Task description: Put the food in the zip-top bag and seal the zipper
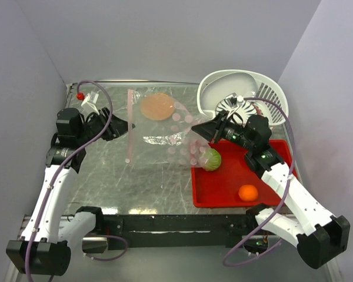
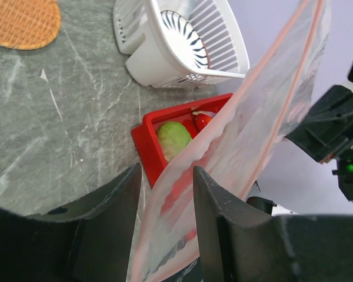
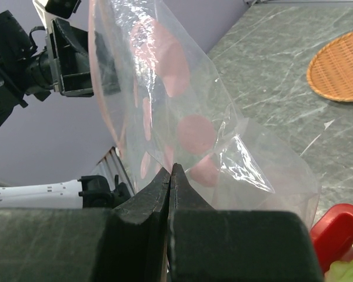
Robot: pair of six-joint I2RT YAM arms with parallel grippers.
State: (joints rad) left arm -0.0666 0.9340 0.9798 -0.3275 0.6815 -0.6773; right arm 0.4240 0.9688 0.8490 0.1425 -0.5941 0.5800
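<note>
Left arm [image 1: 52,182] runs up the left side from its near base, wrist bent right. Left gripper [image 2: 167,173] is raised off the table with its fingers partly apart; the mouth edge of the zip-top bag [image 1: 159,138] passes between them, and I can't tell if they actually clamp it. The bag is stretched in the air across the middle between the two grippers: clear film with pink dots. Its zipper [image 1: 129,117] is a pinkish strip running near-to-far just right of the left gripper. Woven orange-brown disc [image 1: 157,107] lies flat on the table at far centre, behind the bag. Right arm [image 1: 294,202] comes from the near right and angles far-left over the red tray [image 1: 223,191]. Right gripper [image 3: 172,170] has its fingers pressed together, pinching the bag's right edge. Food is outside the bag, in the tray: pale green ball [image 1: 210,159] at the far-left corner, orange ball [image 1: 247,192] near the front, red piece [image 2: 203,120] beside the green ball. White slotted basket [image 1: 223,82] sits far right, behind the tray. Table [image 1: 106,176] is grey-green marbled stone; walls [image 1: 165,35] are plain pale lilac.
</note>
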